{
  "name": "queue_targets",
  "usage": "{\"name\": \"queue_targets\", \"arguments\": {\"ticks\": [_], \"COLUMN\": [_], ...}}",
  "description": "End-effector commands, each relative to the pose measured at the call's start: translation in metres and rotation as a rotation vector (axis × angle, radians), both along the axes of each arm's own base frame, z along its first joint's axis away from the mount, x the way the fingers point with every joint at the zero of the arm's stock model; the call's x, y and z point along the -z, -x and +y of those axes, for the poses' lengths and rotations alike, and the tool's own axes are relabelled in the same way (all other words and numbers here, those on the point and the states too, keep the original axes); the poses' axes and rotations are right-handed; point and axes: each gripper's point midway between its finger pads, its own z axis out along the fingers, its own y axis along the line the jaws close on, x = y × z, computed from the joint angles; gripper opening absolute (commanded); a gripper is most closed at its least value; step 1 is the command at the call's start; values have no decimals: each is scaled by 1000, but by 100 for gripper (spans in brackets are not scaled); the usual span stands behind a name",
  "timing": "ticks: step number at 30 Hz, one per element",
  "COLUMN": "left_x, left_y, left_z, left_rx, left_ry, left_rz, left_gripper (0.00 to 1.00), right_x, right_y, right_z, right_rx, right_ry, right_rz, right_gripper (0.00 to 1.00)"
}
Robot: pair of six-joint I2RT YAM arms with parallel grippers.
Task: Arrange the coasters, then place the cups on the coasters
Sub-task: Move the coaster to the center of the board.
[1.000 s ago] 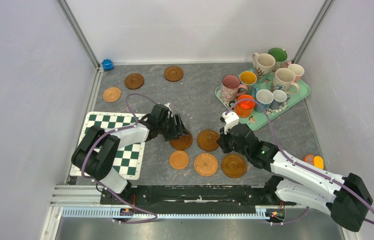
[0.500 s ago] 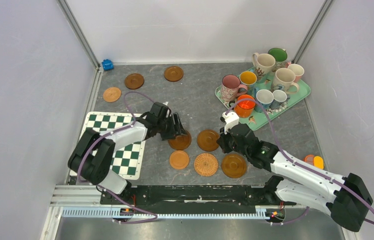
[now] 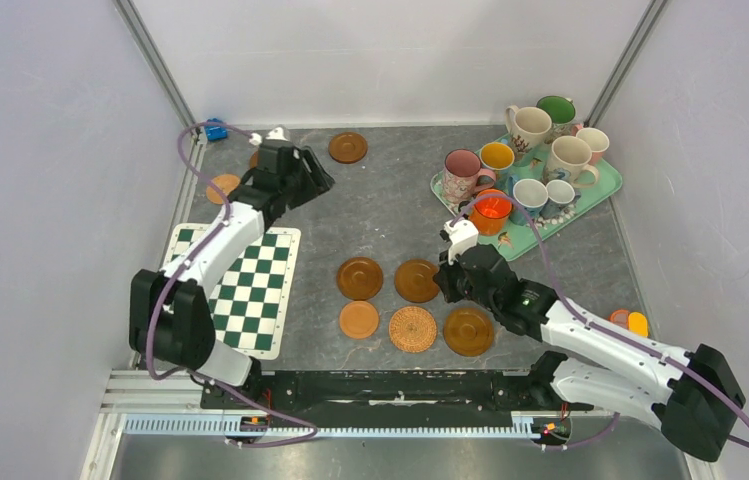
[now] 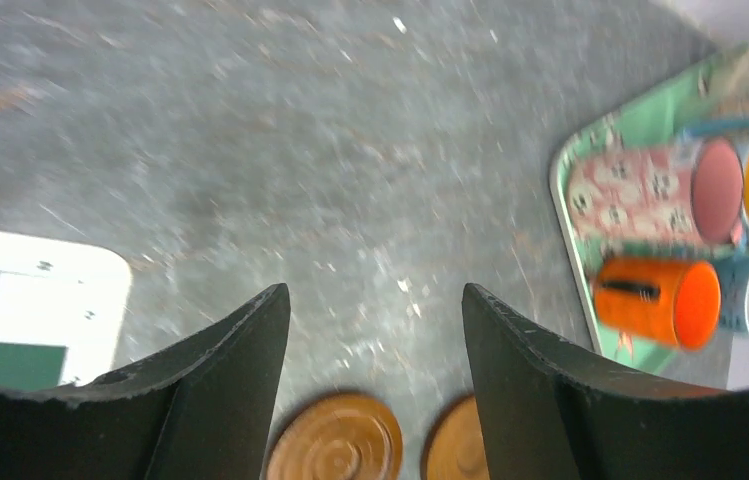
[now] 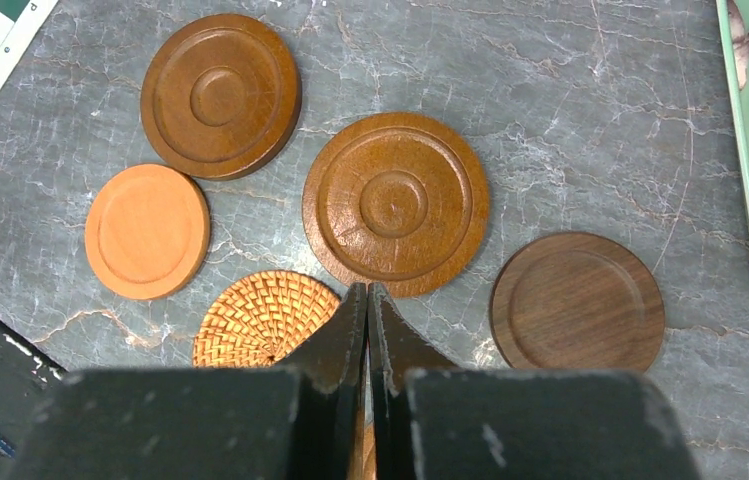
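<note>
Hovering at upper left, left gripper (image 4: 375, 300) spread wide and empty, probably lining up on stray coasters (image 3: 347, 147). Right gripper (image 5: 367, 292) pinched closed, empty, above grouped coasters (image 3: 415, 280) lower centre. Cups (image 3: 569, 156) wait on tray (image 3: 590, 203), upper right.
</note>
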Motion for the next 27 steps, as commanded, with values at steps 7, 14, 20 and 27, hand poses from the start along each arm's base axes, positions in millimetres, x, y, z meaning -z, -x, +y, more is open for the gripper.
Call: {"name": "queue_targets", "arguments": {"ticks": [7, 14, 20, 27], "left_x": [24, 53, 68, 64], "left_y": [-99, -156, -203, -243], "left_z": [70, 47, 31, 6], "left_rx": [-121, -56, -21, 40], "left_ry": [110, 203, 290, 415], "left_rz": [-50, -40, -103, -168], "left_gripper": [67, 66, 65, 62], "right_x": [-23, -18, -18, -18], "right_y": [-13, -18, -24, -32], "right_z": [14, 16, 24, 33], "right_rx": [-18, -11, -19, -29], "right_ry": [-39, -13, -5, 19], "right_rz": [-68, -62, -50, -40], "right_gripper": [0, 0, 0, 0]}}
